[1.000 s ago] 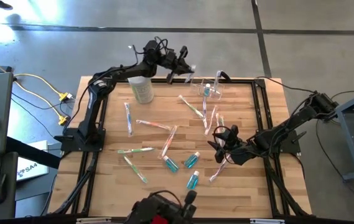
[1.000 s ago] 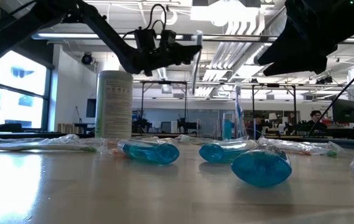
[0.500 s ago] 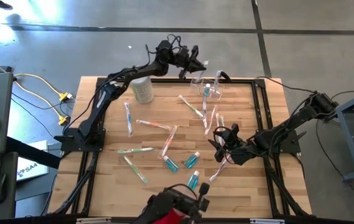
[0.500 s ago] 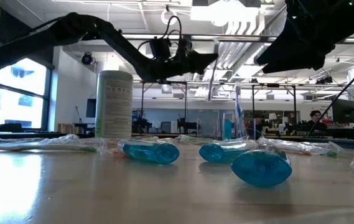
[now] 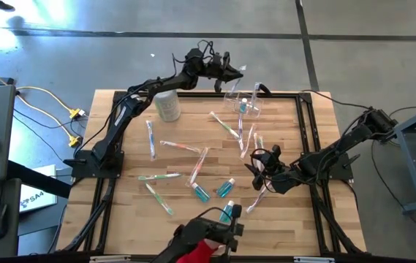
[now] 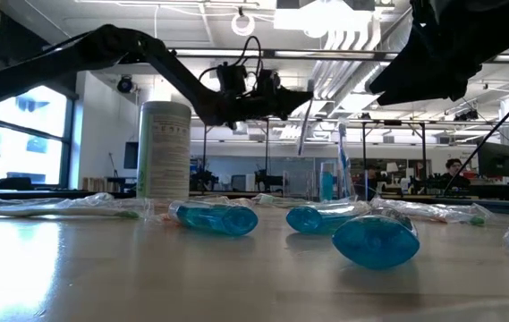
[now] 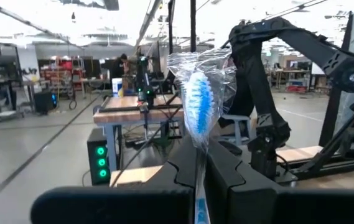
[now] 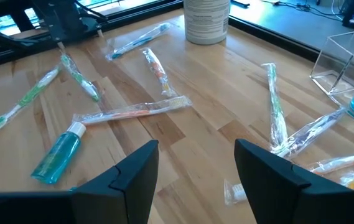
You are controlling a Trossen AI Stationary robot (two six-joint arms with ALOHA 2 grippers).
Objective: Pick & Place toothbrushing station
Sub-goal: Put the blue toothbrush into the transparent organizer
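L gripper (image 5: 235, 71) is up over the far edge of the counter (image 5: 120, 212), clamped tight on a wrapped toothbrush (image 7: 198, 109) w/ blue bristles; the brush hangs just above and beside the clear box (image 5: 243, 104). The clear box stands at the far side of the counter, right of centre, w/ a blue tube and a brush already upright in it. A whitish cylinder (image 5: 167, 104) stands to its left, near the L arm. R gripper (image 5: 260, 169) hangs low over the right-centre of the counter, fingers (image 8: 133, 171) partly apart, nothing between them. Wrapped toothbrushes (image 5: 180, 147) lie scattered across the middle, w/ blue toothpaste tubes (image 5: 225, 188) toward the near side. At the near edge a person's hand (image 5: 206, 237) in a red sleeve reaches in by one tube.
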